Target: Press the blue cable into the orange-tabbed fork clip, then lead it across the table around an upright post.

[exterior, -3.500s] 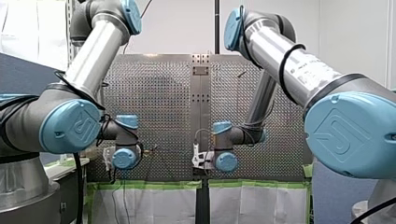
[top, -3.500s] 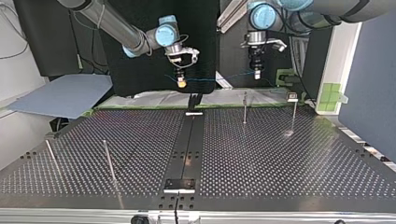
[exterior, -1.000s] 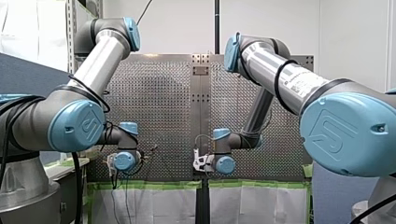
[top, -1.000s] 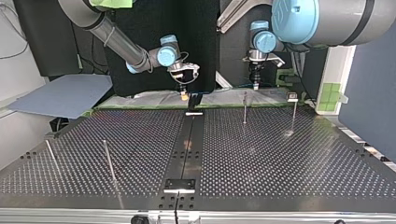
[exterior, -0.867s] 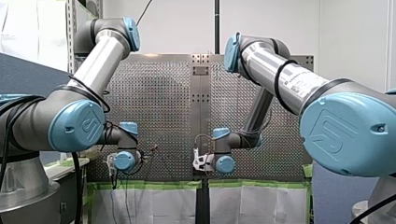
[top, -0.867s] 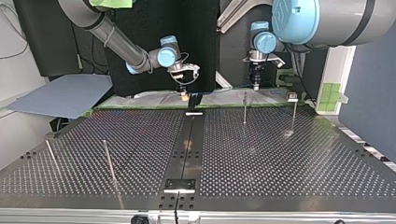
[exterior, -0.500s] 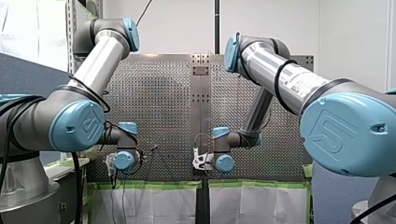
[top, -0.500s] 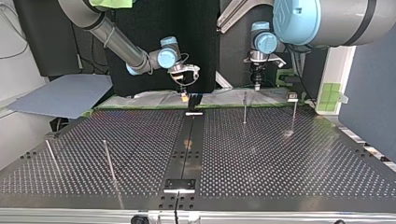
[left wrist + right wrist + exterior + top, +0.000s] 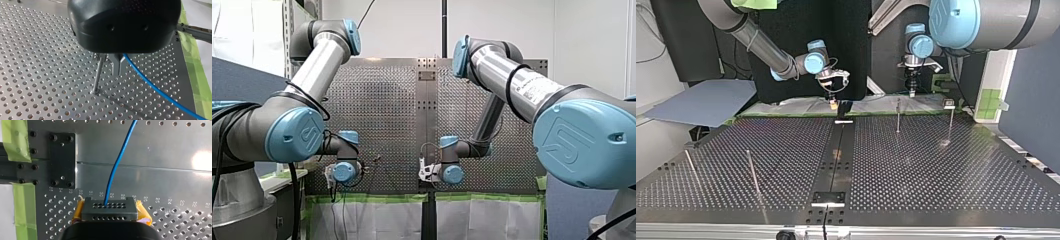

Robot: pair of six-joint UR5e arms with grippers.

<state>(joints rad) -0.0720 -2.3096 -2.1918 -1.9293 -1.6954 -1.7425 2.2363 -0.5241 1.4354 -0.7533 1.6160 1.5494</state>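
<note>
You have both grippers down at the far edge of the perforated table (image 9: pixel 936 165), as the top view shows it, with the blue cable (image 9: pixel 155 87) held by each. The left gripper (image 9: pixel 118 71) has its metal fingers (image 9: pixel 115 65) closed on the cable, which runs out from them low over the holes. An upright post (image 9: pixel 98 75) stands just beside those fingers, apart from the cable. The right gripper (image 9: pixel 110 207), yellow-padded, is clamped on the cable too, and the line leaves it ahead over the bare plate, past a black screwed bracket (image 9: pixel 62 160).

In the top view the right gripper sits just beside a small dark fixture (image 9: pixel 844 106) on the centre strip. That is the black screwed bracket, not the fork clip, and no orange tab shows, so find the clip before you commit.

The step in hand looks like seating the cable in the clip. To do it well, hold the span between the 2 grippers taut and level and line it up over the slot. Bring both grippers down together so the cable drops in rather than riding over a prong. Don't let the left side drag the line against the post. Allow enough free cable on the left for the run around 1 post afterwards.
</note>
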